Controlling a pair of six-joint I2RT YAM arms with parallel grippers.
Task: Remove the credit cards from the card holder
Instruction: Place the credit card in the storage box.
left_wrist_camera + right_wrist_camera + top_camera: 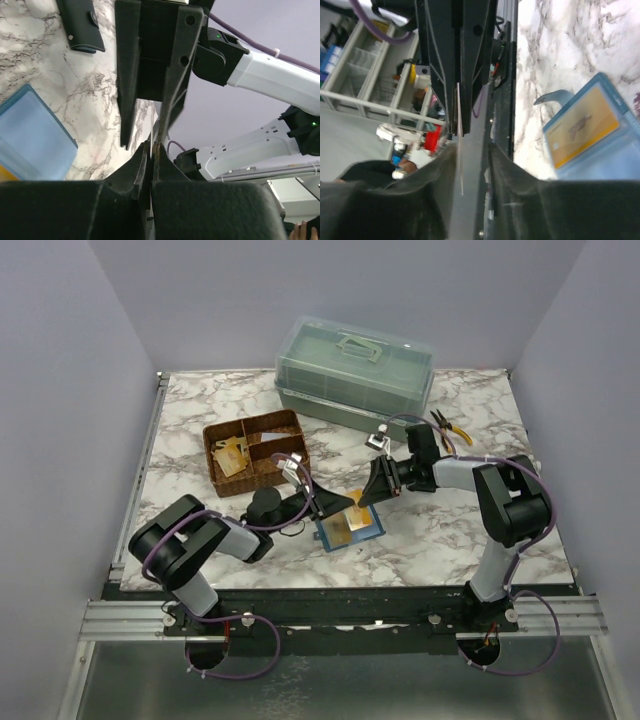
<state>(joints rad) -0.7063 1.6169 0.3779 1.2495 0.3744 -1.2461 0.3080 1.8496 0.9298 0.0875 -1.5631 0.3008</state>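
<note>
Credit card (356, 498) thin, tan (edge-on): left end effector (151, 146) clamps it; right end effector (471, 150) parted.

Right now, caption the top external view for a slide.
Left claw pinches a credit card beside right claw above the open card holder.

- We see the card holder (350, 530) lying open on the table (200, 410), near the front and about in the middle.
- A card (582, 125) sits in a pocket of the card holder.
- Just above the card holder, the left gripper (347, 503) and the right gripper (366, 497) meet tip to tip.
- A second card (355, 498) is held level between them.
- A basket (232, 483) sits behind the card holder, to the left.
- A big box (355, 365) sits at the back, behind the basket and to its right.
- Pliers (450, 428) lie just right of the box.
- A wallet (80, 22) lies on the table, apart from the card holder.
</note>
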